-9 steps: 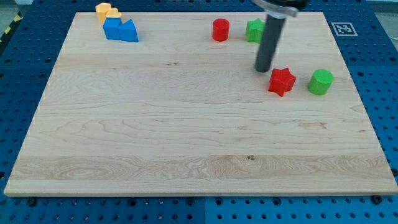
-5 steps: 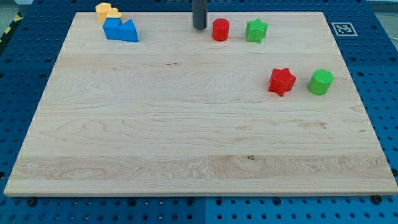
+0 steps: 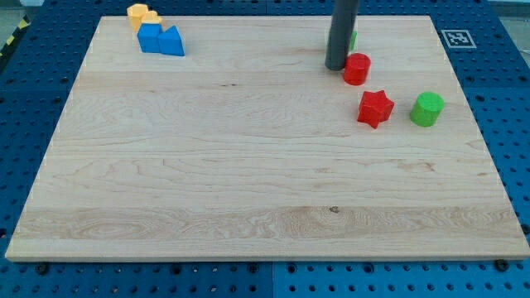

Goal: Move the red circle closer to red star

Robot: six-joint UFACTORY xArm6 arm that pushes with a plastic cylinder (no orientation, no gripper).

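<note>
The red circle (image 3: 357, 69) is a short red cylinder on the wooden board, at the view's upper right. The red star (image 3: 375, 108) lies just below it and slightly right, a small gap apart. My tip (image 3: 335, 67) rests right against the red circle's left side. The dark rod rises from there to the view's top edge.
A green cylinder (image 3: 428, 109) stands right of the red star. A green block (image 3: 354, 38) is mostly hidden behind the rod. A blue block (image 3: 161, 40) and an orange block (image 3: 142, 15) sit at the top left. A marker tag (image 3: 456, 37) lies off the board's top right corner.
My tip swung from left of the red circle toward the view's right and down. The red circle slid right and down, ending close above the red star. The rod now covers the green block.
</note>
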